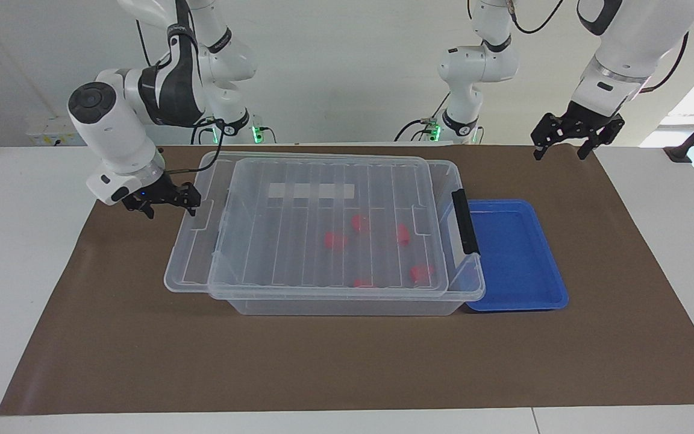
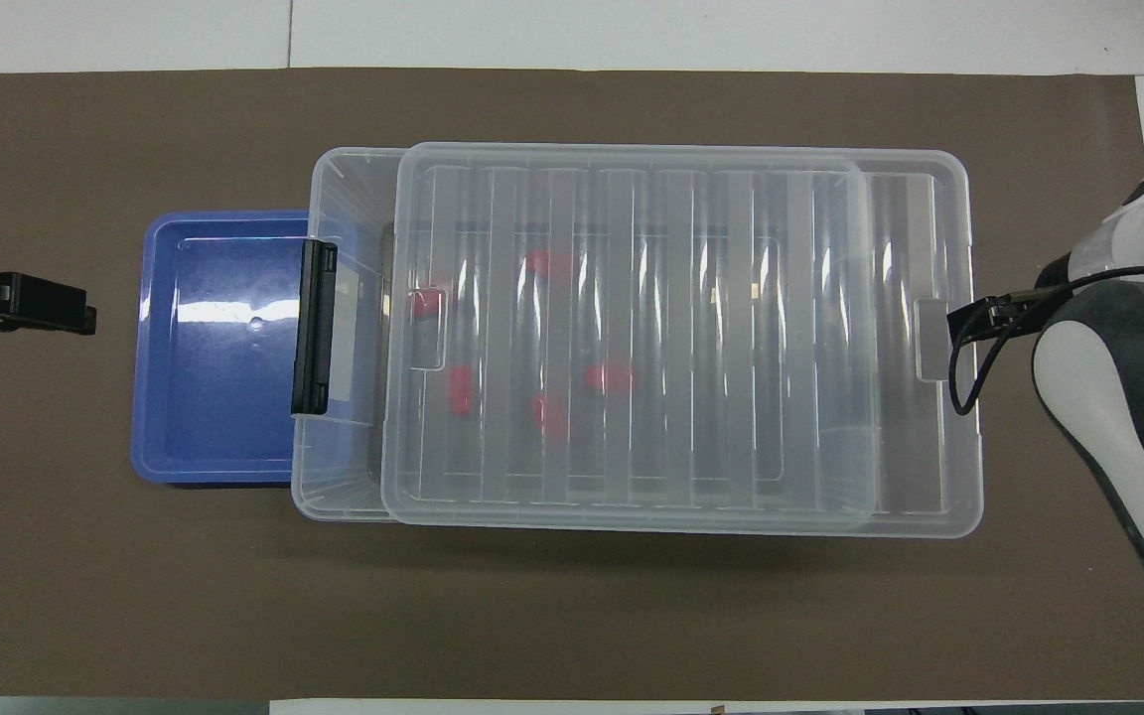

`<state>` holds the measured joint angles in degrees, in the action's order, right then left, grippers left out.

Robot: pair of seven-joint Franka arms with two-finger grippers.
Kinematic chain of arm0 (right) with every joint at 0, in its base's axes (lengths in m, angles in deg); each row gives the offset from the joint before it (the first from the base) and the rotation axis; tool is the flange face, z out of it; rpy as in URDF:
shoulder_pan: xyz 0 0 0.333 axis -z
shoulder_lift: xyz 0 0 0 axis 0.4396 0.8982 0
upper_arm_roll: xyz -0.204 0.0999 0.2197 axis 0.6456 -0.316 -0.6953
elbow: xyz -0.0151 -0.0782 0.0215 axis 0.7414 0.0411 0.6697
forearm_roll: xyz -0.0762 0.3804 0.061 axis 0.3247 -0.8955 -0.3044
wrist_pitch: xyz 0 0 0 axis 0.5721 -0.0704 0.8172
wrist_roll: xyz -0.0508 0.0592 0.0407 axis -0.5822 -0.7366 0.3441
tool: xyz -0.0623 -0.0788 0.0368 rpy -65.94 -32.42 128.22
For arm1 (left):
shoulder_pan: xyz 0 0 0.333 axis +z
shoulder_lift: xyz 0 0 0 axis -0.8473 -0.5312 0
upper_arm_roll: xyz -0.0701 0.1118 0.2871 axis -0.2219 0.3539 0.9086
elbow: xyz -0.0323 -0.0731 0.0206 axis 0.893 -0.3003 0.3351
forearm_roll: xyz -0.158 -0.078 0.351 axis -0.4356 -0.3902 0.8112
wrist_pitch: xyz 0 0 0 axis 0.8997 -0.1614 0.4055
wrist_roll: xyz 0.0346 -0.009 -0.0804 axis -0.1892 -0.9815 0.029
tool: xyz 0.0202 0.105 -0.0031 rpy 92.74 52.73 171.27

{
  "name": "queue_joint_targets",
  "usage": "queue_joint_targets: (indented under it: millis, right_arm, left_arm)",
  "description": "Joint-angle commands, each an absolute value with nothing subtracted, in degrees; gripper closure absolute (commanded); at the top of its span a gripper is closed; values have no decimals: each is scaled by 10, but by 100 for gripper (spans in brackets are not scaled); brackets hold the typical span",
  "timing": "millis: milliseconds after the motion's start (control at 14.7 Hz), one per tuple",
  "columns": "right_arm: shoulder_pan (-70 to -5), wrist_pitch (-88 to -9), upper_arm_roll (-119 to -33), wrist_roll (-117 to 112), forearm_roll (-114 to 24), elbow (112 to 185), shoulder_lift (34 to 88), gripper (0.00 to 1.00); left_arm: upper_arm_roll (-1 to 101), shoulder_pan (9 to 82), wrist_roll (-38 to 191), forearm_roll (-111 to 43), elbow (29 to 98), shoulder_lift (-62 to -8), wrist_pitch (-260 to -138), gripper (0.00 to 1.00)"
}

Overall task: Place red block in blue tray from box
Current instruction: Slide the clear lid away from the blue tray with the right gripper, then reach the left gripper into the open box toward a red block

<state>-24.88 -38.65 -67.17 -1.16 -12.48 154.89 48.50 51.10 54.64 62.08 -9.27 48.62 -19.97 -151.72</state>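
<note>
The clear box (image 1: 347,306) stands mid-mat with its ribbed lid (image 1: 299,229) slid partway off toward the right arm's end. Several red pieces (image 1: 335,241) lie inside, blurred through the lid; I cannot tell which one is the red block. The blue tray (image 1: 515,256) sits empty against the box's latch end. My right gripper (image 1: 170,211) is at the lid's overhanging end, open. In the overhead view the right arm's wrist hides only part of that gripper. My left gripper (image 1: 559,154) waits open in the air over the mat's edge at the left arm's end.
A brown mat (image 1: 347,361) covers the white table. The black latch (image 1: 465,222) stands up on the box's end beside the tray. The lid overhangs the box at the right arm's end.
</note>
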Motion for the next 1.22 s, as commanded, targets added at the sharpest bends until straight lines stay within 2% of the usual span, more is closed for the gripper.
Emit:
queue_joint_targets:
  millis: [0,407,679,1154]
  right_arm:
    - [-242,-398,-657,-43,-113,1561,474,0]
    - [-242,-399,-631,-66,-103,1557,474,0]
    - [-242,-399,-616,-88,-101,1553,476,0]
    - [-241,-397,-603,-110,-93,1542,482,0]
  left_arm:
    - [515,537,622,-85,514,-177,-1534,0]
    - [515,522,640,-85,515,-174,-1535,0]
    - [515,471,675,-85,569,-160,-1573,0]
    - [515,362,878,-85,655,-179,-1702,0]
